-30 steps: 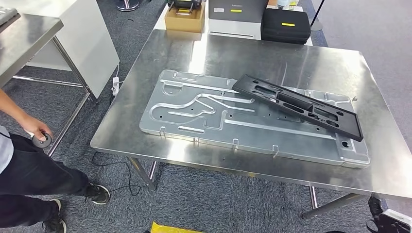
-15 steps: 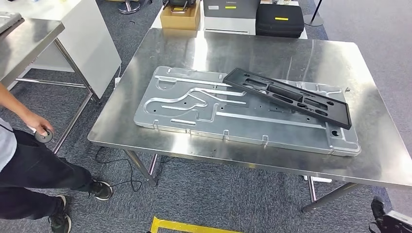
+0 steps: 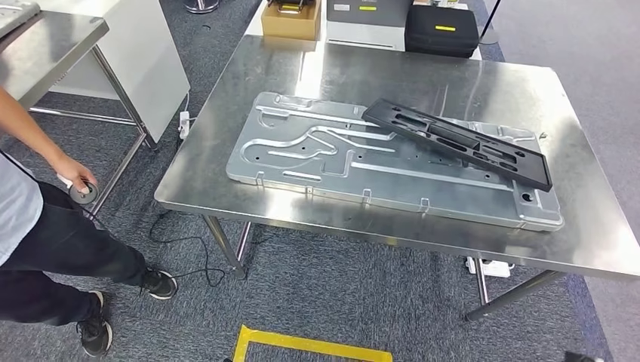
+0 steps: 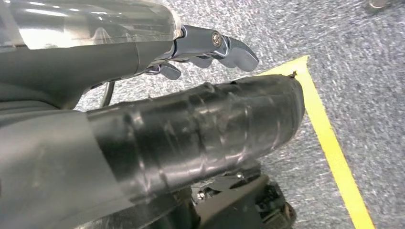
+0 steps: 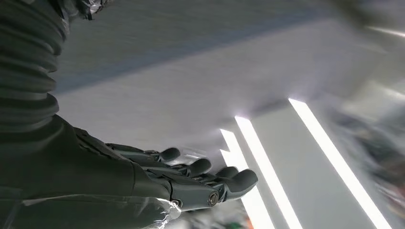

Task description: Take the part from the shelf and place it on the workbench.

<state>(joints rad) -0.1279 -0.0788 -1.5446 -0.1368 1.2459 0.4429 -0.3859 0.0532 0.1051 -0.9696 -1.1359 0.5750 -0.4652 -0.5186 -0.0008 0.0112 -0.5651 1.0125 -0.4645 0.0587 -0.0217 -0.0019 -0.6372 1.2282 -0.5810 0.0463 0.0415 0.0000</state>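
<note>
Grey speckled carpet (image 3: 317,302) nearest, short-pile, with yellow floor tape (image 3: 302,348) forming a corner at the near edge. Same tape shows in the left wrist view, under the hanging left hand (image 4: 210,52): fingers loosely apart, holding nothing, thumb wrapped in glossy black tape. Right hand (image 5: 210,183) likewise has nothing in it, fingers slightly curled side by side against a blurred pale background; can't tell what lies behind it.

Near left: a person (image 3: 38,241) in dark trousers, one hand on a small round dark object (image 3: 83,193), possibly a controller.

Workbench (image 3: 226,204): brushed stainless top on thin steel legs, reflective, likely slick. On it a large stamped aluminium panel (image 3: 340,162), flat, with raised channels, holes and edge tabs. Black moulded part (image 3: 456,142), long, with rectangular cutouts, matte plastic by the look, lies diagonally across the panel's far right; its near-right end looks tilted up slightly off the panel.

Far edge: cardboard box (image 3: 290,19), grey case (image 3: 368,23), black hard case (image 3: 441,29) with a yellow label.

Judgement: part is on the bench, both hands free, so the place step reads as done. If another cycle follows, the next move calls for turning to the shelf, which isn't visible.
</note>
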